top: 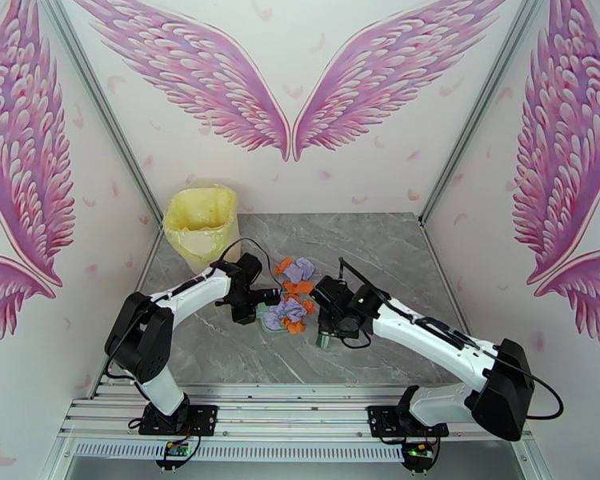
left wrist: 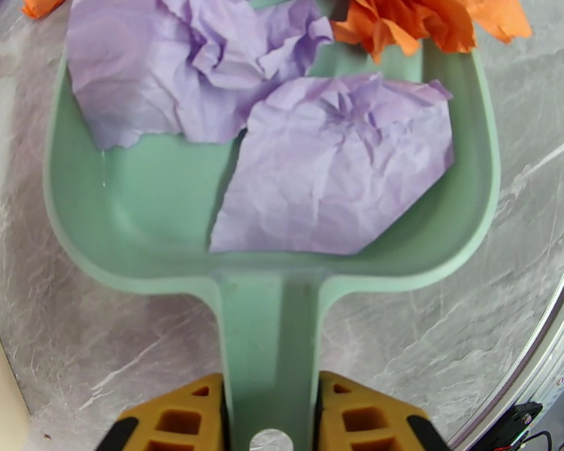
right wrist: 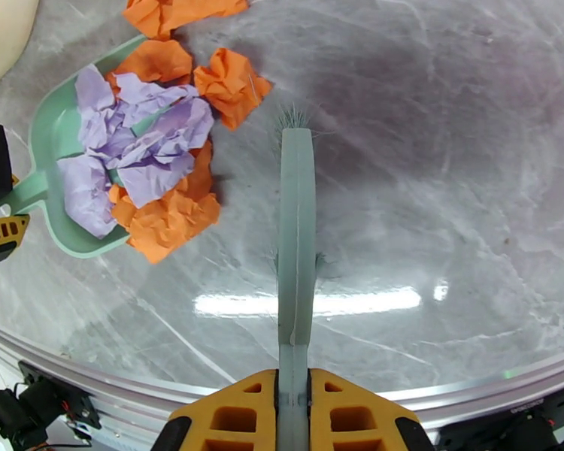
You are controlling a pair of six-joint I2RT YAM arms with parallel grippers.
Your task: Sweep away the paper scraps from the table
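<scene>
**Scraps** (right wrist: 154,152): orange and lavender, crumpled, bunched at mid-surface. Several lavender pieces (left wrist: 335,174) lie inside the dustpan. Orange ones crowd its mouth and overlap its side rim. At least two orange pieces lie outside on the bare surface, one just beside the brush tip.

**Dustpan** (left wrist: 131,212): mint green, flat on the surface, mouth toward the heap so pushed scraps slide in. Judged partly loaded, collection unfinished.

**Left gripper** (left wrist: 271,415): yellow fingers closed on the dustpan handle from both sides, pinning the pan against the sweep.

**Brush** (right wrist: 295,219): mint green, long, bristles at the far end, lying beside the pan's open side and clear of the heap. It looks placed to rake the stray orange pieces toward the pan.

**Right gripper** (right wrist: 293,415): fingers clamped on the brush handle's near end, leaving the full length free to sweep.

**Surface** (top: 396,250): grey marble pattern, metal-framed.

**Bin** (top: 200,226): yellow-lined, at the far left corner, on the left arm's side, the likely place to empty the pan.
</scene>
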